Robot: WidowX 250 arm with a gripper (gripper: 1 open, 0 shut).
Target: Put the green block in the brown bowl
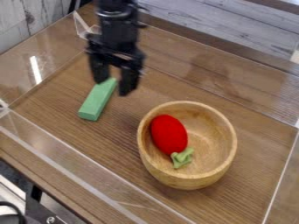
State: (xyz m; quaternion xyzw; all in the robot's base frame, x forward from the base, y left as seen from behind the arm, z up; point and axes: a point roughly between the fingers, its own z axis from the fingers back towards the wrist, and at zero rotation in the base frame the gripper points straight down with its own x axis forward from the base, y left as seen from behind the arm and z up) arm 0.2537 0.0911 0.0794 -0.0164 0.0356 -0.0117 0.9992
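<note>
1. Camera view: green block [98,97] flat on worktop [70,166], long axis running lower-left to upper-right.
2. Tool [114,80] over block's upper end, pointing down, jaws wide open, holding nothing.
3. Brown bowl [222,144] lower right, well apart.

Black end effector [114,81]: pointing straight down, jaws spread wide, poised over the far end of the flat light-green rectangular block [98,97].

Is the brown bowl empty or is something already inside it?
Not empty. The brown bowl holds a red vegetable with a green stem. The green block is outside it, flat on the table.
</note>
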